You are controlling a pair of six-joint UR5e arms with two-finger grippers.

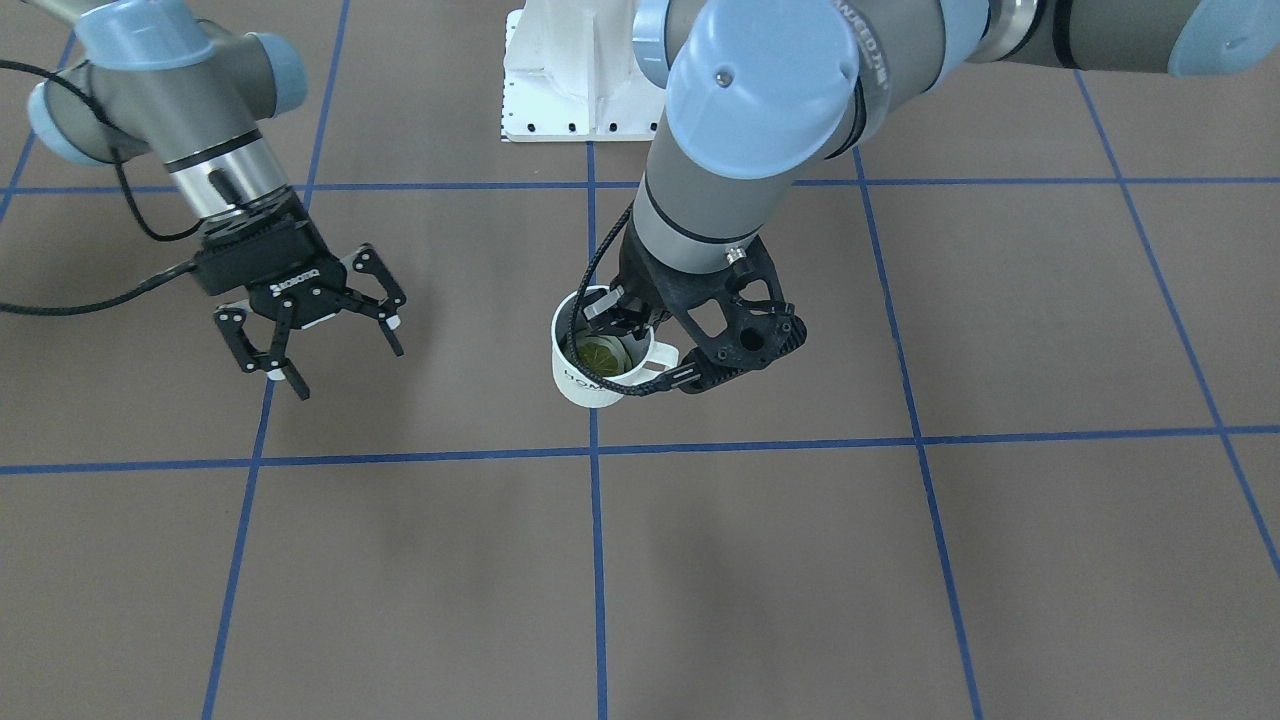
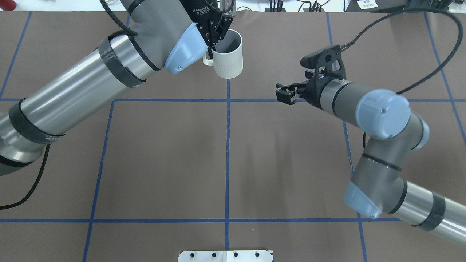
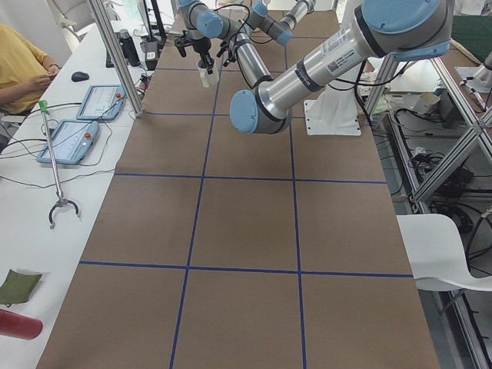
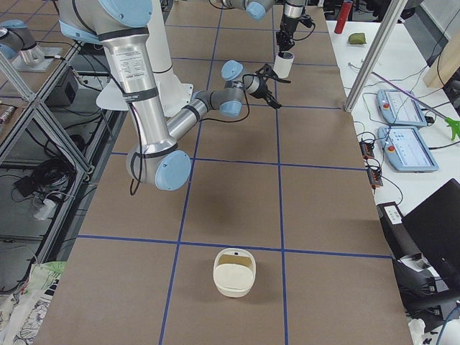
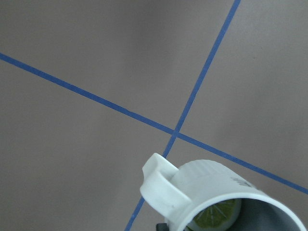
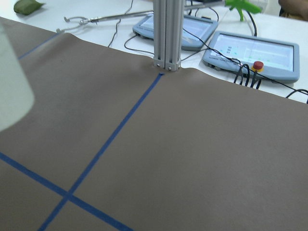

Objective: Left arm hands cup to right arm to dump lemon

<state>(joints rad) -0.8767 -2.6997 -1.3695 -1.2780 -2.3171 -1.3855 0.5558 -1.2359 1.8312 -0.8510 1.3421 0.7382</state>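
The cup (image 1: 590,375) is a cream-white ribbed mug with black lettering. It hangs upright above the brown table, near the middle blue line. A yellow-green lemon (image 1: 600,352) slice lies inside it and also shows as the lemon (image 5: 217,214) in the left wrist view. My left gripper (image 1: 617,322) is shut on the cup's rim beside the handle (image 5: 161,185), one finger inside the cup (image 2: 228,54). My right gripper (image 1: 345,365) stands open and empty, well apart from the cup, its fingers (image 2: 283,92) pointing toward it. The cup (image 6: 10,91) is a pale blur at the right wrist view's left edge.
A cream lidded bowl (image 4: 234,272) sits on the table far toward my right end. The white base plate (image 1: 570,80) lies between the arms. Past the table's far edge stand a metal post (image 6: 167,33) and teach pendants (image 6: 257,50). A person (image 3: 17,65) sits there.
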